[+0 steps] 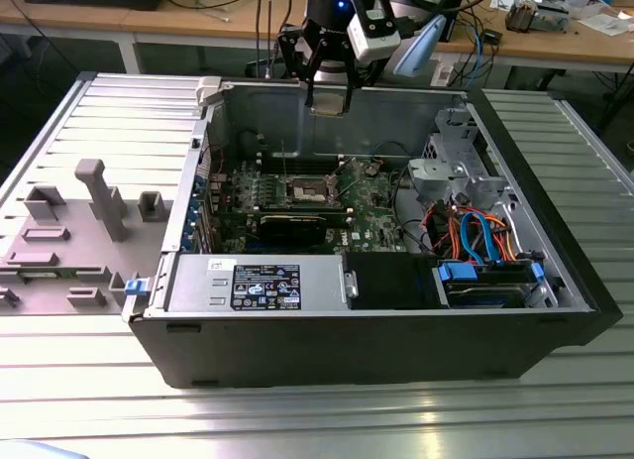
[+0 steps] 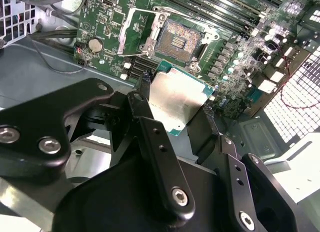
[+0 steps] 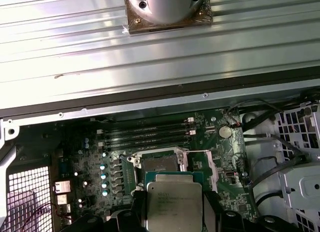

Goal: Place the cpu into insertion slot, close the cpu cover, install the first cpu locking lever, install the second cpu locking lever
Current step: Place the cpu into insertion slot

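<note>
My gripper [image 1: 329,98] hangs over the back wall of the open computer case, shut on the cpu [image 2: 177,99], a flat silver square with a green edge. Both wrist views show the chip pinched between the two black fingers [image 2: 142,99], well above the board. The insertion slot [image 2: 175,39] lies bare on the green board, its dark pin field showing, a little ahead of the held cpu [image 3: 173,204]. The cpu cover [image 2: 136,32] stands swung up beside the insertion slot [image 3: 159,164]. I can tell a locking lever apart from the metalwork around the slot.
Long memory slots [image 3: 145,134] run beside the socket. A black graphics card [image 1: 292,224] crosses the board, and a power supply [image 1: 258,281] fills the case front. Orange and blue cables [image 1: 475,236] sit at the exterior view's right. A grey fixture [image 1: 99,196] stands outside the case.
</note>
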You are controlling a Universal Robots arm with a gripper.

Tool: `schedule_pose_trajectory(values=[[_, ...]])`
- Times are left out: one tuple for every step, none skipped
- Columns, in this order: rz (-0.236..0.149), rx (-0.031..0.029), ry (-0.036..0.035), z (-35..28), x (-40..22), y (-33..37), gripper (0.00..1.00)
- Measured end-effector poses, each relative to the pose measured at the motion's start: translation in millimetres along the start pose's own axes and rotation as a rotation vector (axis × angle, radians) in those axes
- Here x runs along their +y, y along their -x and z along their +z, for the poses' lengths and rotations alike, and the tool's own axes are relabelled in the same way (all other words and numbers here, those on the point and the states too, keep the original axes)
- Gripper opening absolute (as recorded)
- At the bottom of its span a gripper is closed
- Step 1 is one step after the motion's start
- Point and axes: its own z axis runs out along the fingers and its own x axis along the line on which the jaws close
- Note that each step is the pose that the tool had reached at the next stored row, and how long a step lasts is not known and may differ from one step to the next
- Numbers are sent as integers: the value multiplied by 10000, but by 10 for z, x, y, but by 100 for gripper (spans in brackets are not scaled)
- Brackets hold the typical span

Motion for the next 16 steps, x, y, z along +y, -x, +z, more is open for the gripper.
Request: schedule_pose_trajectory(values=[[15,-1,0,0,0,0,54],[36,-3,0,0,0,0,54],[56,-5,1,0,0,0,54],[88,-8,1,0,0,0,54],[108,-9,1,0,0,0,54],[158,-14,2,0,0,0,54],[184,-16,3,0,0,0,54],[213,-19,3,0,0,0,54],[253,-23,4,1,0,0,54],[277,-25,5,1,0,0,54],[309,-28,5,1,0,0,54],[340,-30,6,1,0,0,54],[371,-33,6,1,0,0,54],[416,-37,5,1,0,0,54],[449,-40,6,1,-1,0,54],[488,-44,8,2,-1,0,54]])
